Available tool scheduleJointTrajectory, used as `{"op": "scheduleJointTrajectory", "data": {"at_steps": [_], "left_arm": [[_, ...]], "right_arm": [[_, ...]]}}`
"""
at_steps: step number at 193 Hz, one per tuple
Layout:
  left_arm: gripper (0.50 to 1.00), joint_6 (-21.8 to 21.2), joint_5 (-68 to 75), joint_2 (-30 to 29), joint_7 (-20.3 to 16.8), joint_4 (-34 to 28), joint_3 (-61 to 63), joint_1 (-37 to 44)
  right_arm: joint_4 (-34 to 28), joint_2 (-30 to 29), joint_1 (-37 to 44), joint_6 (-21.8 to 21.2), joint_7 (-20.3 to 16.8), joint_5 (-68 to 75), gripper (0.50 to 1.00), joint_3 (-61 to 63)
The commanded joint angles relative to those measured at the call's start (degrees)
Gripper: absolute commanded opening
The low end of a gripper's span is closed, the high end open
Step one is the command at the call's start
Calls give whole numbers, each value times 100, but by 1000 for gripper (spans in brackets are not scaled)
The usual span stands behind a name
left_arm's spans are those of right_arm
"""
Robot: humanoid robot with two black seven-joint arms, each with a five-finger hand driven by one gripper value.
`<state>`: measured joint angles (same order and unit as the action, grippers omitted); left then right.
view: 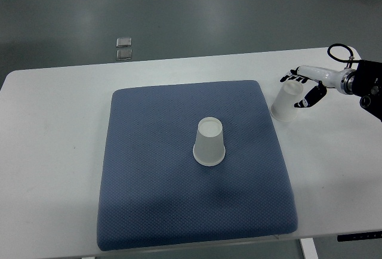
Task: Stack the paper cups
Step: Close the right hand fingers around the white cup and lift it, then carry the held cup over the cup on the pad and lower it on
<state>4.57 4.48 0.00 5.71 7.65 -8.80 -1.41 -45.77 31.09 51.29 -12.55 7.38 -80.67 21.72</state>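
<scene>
Reaching in from the right edge, the robot's right hand (pixel 303 89) has its black fingers (pixel 314 98) curled around a white paper cup (pixel 286 102) on the white table (pixel 54 133), just beside the blue textured mat (pixel 149 211), where a second white paper cup (pixel 209 142) stands upside down near the middle

Only the right arm shows, coming in from the right edge: a dark forearm, then a white wrist section with a black cable looping above it. The right hand (pixel 303 91) is extended leftward from that wrist, its black fingers (pixel 290 76) curled around the upper part of a paper cup (pixel 286 102), thumb on the near side.
</scene>
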Motion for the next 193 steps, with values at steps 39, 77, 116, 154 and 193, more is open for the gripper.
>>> {"op": "scheduleJointTrajectory", "data": {"at_steps": [39, 77, 116, 154, 193], "left_arm": [[1000, 0, 0, 0, 0, 0, 1, 0], [1000, 0, 0, 0, 0, 0, 1, 0], [1000, 0, 0, 0, 0, 0, 1, 0], [1000, 0, 0, 0, 0, 0, 1, 0], [1000, 0, 0, 0, 0, 0, 1, 0]], "right_arm": [[-2, -6, 3, 95, 0, -10, 693, -124], [33, -6, 3, 104, -9, -10, 617, -124], [-19, 126, 373, 104, 18, 87, 601, -45], [-722, 723, 1075, -291, 35, 438, 601, 26], [-1698, 1233, 2016, -977, 27, 1062, 601, 34]]}}
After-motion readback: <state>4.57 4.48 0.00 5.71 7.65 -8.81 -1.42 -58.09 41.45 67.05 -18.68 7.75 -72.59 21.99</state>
